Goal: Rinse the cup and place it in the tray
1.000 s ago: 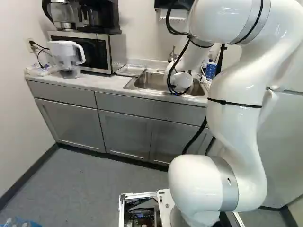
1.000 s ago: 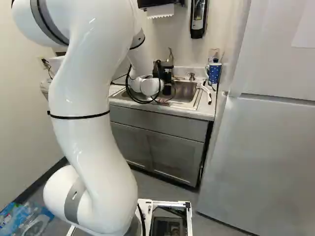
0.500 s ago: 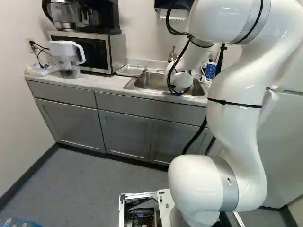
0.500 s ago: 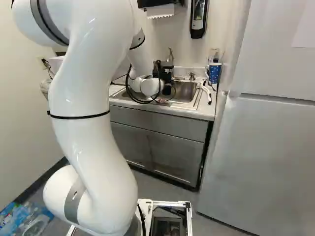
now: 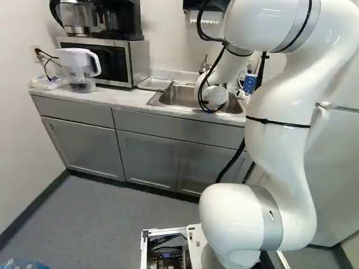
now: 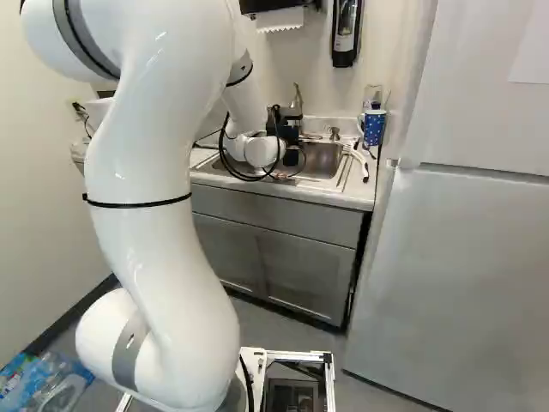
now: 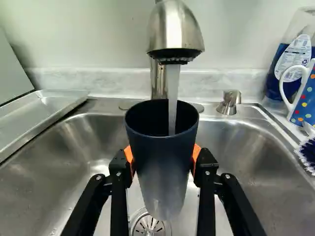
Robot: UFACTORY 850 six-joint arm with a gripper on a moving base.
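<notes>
**Cup (image 7: 162,162) under running water (image 7: 172,98)**

Left of the hand (image 6: 289,142), the metal tray (image 7: 42,115) sits by the edge of the sink (image 7: 256,167). The hand is parted to the width of the cup, its orange pads (image 7: 129,156) gripping both sides above the drain (image 7: 146,227). Just ahead rises the tap (image 7: 174,29), its stream falling into the cup's open mouth. To the hand's right, past the sink, are a soap bottle (image 7: 280,71), a dotted mug (image 7: 308,101) and, nearer, a brush (image 7: 309,152).
</notes>
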